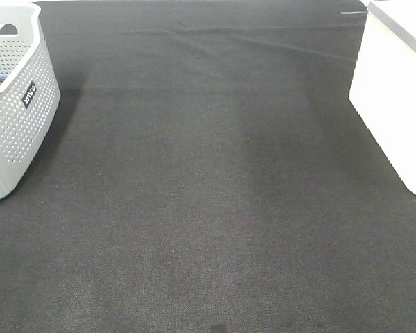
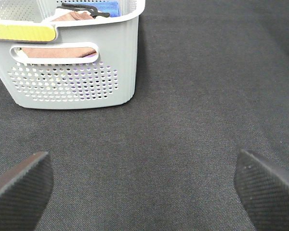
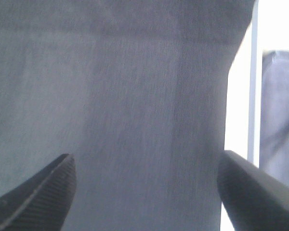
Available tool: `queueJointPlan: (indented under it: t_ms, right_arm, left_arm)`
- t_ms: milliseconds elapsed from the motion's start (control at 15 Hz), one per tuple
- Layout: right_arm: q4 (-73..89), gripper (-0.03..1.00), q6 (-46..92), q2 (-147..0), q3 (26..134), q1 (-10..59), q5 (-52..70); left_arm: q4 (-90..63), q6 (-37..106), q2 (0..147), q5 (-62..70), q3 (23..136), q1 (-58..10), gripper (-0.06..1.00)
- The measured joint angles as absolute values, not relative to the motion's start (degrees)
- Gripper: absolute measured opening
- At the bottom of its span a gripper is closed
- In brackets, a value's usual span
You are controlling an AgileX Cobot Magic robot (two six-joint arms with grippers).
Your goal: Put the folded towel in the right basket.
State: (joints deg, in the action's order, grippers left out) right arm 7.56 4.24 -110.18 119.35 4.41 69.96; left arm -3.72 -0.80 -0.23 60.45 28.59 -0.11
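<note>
The right basket (image 1: 395,104) is white and stands at the table's right edge; its rim also shows in the right wrist view (image 3: 241,96). Beyond that rim lies a blue-grey fabric surface (image 3: 279,110); I cannot tell whether it is a towel. A pink-brown folded towel (image 2: 58,50) and a blue one (image 2: 108,7) lie inside the grey perforated left basket (image 2: 86,82). My left gripper (image 2: 144,187) is open and empty over the cloth, short of that basket. My right gripper (image 3: 144,192) is open and empty beside the white basket. Neither arm shows in the exterior view.
The grey basket (image 1: 17,104) stands at the table's left edge. A black cloth (image 1: 208,194) covers the whole table between the two baskets. A yellow strip (image 2: 21,31) lies along the grey basket's near rim.
</note>
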Motion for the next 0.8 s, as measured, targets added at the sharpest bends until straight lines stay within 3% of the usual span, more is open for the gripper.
queueJointPlan:
  t_ms: [333,800]
  right_arm:
    - [4.47,0.76,3.50,-92.93,96.37,4.41,69.84]
    - [4.07,0.76,3.32,-64.46,56.26,4.41,69.79]
  left_arm:
    - [-3.72,-0.80,-0.23,60.45,28.59,-0.11,0.97]
    - [-3.72,-0.80,-0.23,60.45,28.59,-0.11,0.97]
